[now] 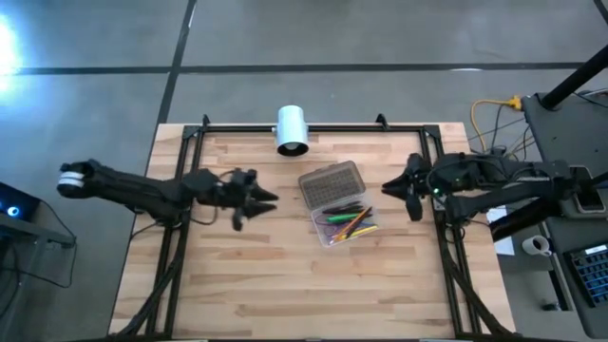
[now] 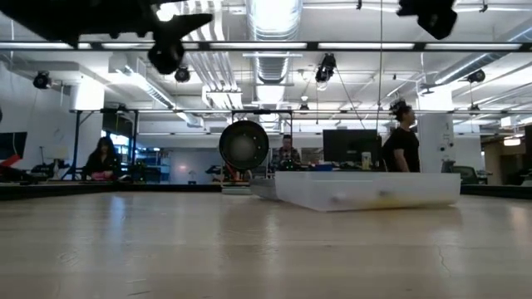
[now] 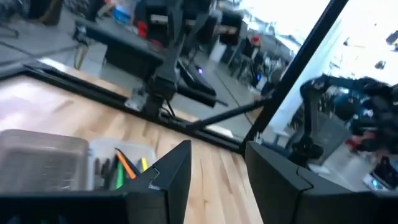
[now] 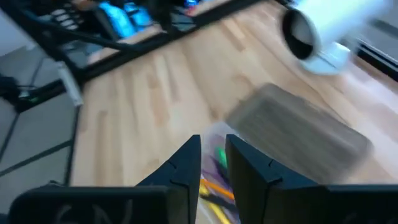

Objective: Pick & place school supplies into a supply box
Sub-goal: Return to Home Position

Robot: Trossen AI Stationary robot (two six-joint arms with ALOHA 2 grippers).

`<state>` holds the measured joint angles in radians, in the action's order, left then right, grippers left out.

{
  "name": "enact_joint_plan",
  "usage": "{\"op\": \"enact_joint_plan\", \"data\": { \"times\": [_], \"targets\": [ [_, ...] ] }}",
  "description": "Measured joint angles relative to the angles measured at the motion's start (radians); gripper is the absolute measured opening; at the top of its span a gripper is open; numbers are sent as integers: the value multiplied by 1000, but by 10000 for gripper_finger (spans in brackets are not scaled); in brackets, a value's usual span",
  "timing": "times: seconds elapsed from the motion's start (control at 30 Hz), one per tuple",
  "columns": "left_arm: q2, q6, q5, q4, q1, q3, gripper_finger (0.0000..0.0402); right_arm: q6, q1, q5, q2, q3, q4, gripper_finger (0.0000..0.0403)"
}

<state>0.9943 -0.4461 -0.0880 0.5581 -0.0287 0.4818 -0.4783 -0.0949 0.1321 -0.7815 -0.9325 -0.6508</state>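
The supply box (image 1: 339,218) lies open in the middle of the table, its grey textured lid (image 1: 332,183) folded toward the far edge. Green, yellow and orange pencils (image 1: 350,220) lie inside the clear tray. I cannot make out any scissors. My left gripper (image 1: 271,199) hovers open to the left of the box, raised off the table (image 2: 170,41). My right gripper (image 1: 394,187) hovers to the right of the box, high above it (image 2: 432,17), with a narrow gap between its fingers. The left wrist view shows the lid (image 3: 40,162) and pencils (image 3: 124,165); the right wrist view shows pencils (image 4: 217,155).
A white cylinder (image 1: 292,128) lies at the far edge, its open end facing the table (image 2: 243,145). A black frame (image 1: 313,127) runs along the far edge and both sides. Bare wood lies between the box and the near edge. People stand in the room beyond.
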Motion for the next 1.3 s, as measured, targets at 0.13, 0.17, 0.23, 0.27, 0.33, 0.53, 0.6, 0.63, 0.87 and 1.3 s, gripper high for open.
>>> {"op": "enact_joint_plan", "data": {
  "times": [0.13,0.17,0.23,0.27,0.33,0.53,0.6,0.63,0.87,1.3],
  "targets": [
    [-196,-7,1,0,25,-129,136,-8,70,-3,101,60,-45,71],
    [-243,-17,0,0,25,-163,136,4,76,-10,127,81,-23,73],
    [-322,-37,-1,-5,24,-224,136,27,85,-28,177,124,18,76],
    [-360,-43,-2,-5,25,-252,136,31,90,-29,204,147,33,77],
    [-440,-45,-1,-8,23,-303,136,31,98,-31,267,190,52,79],
    [-664,-43,3,-5,23,-429,136,18,98,-43,455,337,176,75],
    [-721,-40,4,-5,23,-464,136,32,98,-50,512,392,255,72],
    [-745,-32,5,-14,23,-472,136,38,98,-51,534,417,296,70],
    [-817,23,15,-188,23,-441,136,78,98,-60,641,572,453,63],
    [-825,26,13,-185,23,-457,136,84,98,-62,768,713,513,63]
  ]
}}
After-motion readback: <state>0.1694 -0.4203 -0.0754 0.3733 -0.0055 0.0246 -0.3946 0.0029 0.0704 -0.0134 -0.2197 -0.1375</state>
